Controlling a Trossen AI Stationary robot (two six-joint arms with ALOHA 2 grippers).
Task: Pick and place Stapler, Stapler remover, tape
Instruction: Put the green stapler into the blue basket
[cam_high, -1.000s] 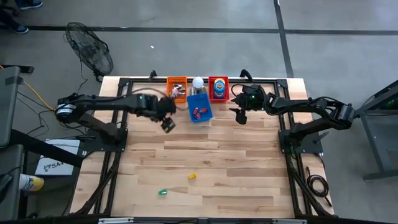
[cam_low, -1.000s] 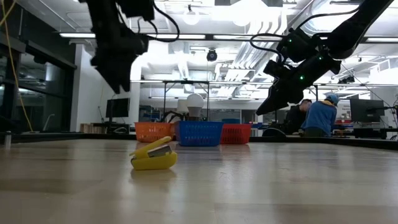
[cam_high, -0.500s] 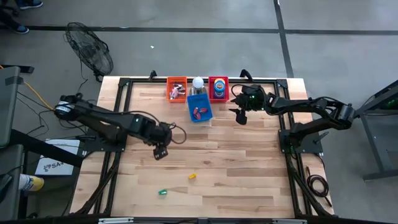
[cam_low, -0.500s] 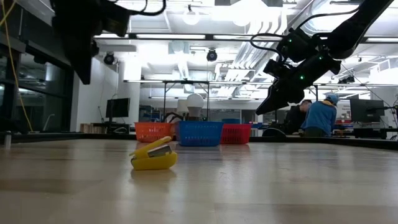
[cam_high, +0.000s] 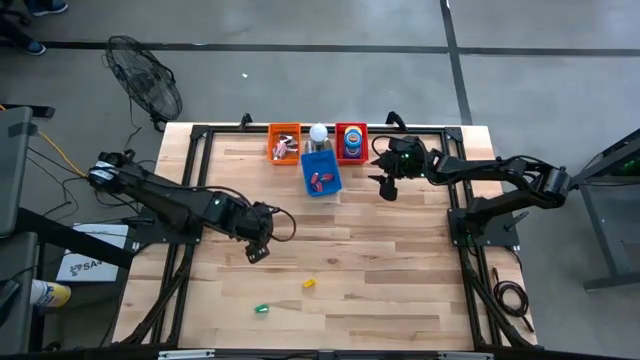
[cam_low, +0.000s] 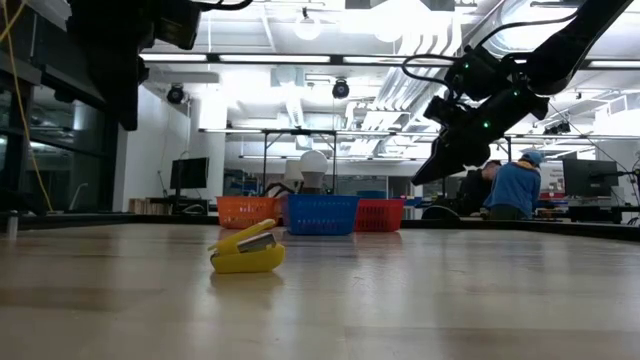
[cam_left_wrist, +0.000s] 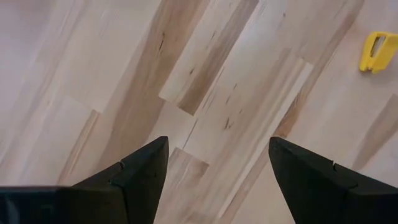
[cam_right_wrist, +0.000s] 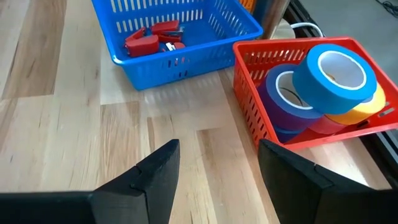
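A small yellow stapler lies on the wooden table toward its near edge; it also shows in the low view and in the left wrist view. A small green item lies nearer the front. My left gripper hangs open above bare wood, to the left of and farther back than the stapler. My right gripper stands open over the table just short of the red basket, which holds the tape rolls, blue, purple and yellow.
Three baskets stand in a group at the far edge: orange, blue with red items inside, and red. A white round object stands between them. Black frame rails run along the table's sides.
My left gripper has swung from beside the orange and blue baskets toward the table's near edge and a little to the left, rolling as it went, and stays open. It now hangs over bare wood near the yellow stapler. Most of the move came early.
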